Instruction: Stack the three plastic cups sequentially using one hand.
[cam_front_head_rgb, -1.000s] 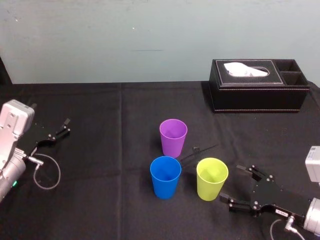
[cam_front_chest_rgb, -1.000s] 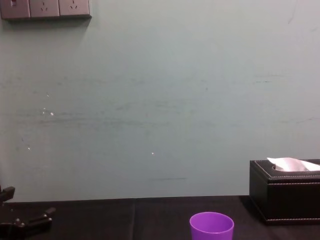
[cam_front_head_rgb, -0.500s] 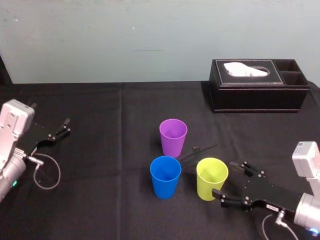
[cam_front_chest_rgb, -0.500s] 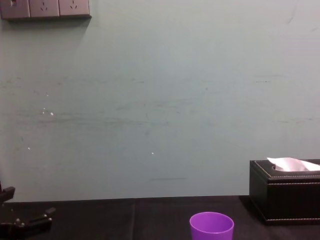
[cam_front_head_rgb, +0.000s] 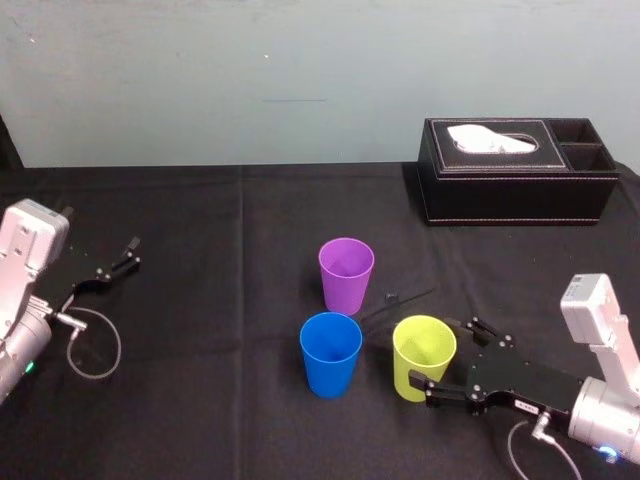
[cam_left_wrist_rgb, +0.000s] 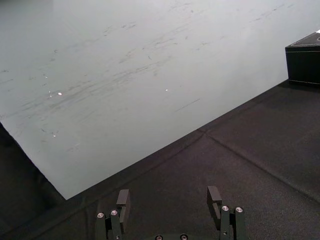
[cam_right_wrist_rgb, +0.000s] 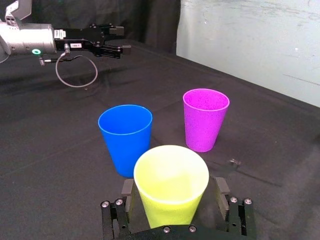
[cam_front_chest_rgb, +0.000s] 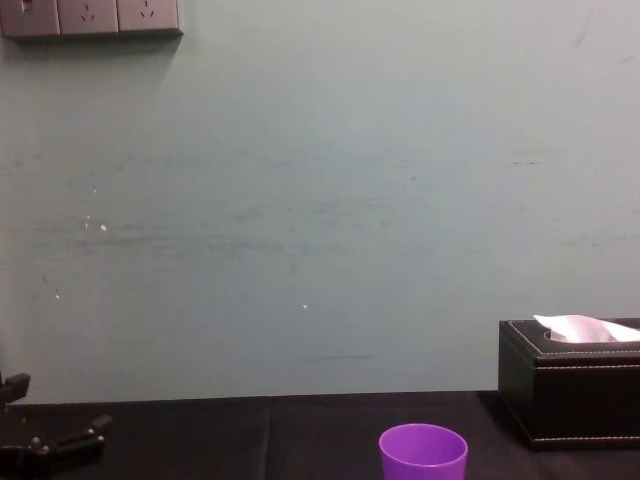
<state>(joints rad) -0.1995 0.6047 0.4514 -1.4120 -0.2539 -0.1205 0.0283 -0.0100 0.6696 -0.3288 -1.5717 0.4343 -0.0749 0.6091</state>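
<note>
Three plastic cups stand upright on the black table. The purple cup (cam_front_head_rgb: 346, 272) (cam_right_wrist_rgb: 205, 120) (cam_front_chest_rgb: 423, 452) is farthest back, the blue cup (cam_front_head_rgb: 331, 352) (cam_right_wrist_rgb: 125, 137) is front left, and the yellow-green cup (cam_front_head_rgb: 424, 355) (cam_right_wrist_rgb: 171, 185) is front right. My right gripper (cam_front_head_rgb: 442, 356) (cam_right_wrist_rgb: 173, 190) is open, one finger on each side of the yellow-green cup, low on its wall, with small gaps showing. My left gripper (cam_front_head_rgb: 125, 255) (cam_left_wrist_rgb: 169, 197) rests open and empty at the far left of the table.
A black tissue box (cam_front_head_rgb: 515, 170) (cam_front_chest_rgb: 570, 385) sits at the back right. A thin black tie (cam_front_head_rgb: 400, 298) lies between the purple and yellow-green cups. A loose cable loop (cam_front_head_rgb: 95, 345) hangs by the left arm. A pale wall bounds the table behind.
My right gripper has slid leftward from beside the yellow-green cup until its open fingers flank it. The cups and the left arm have not moved.
</note>
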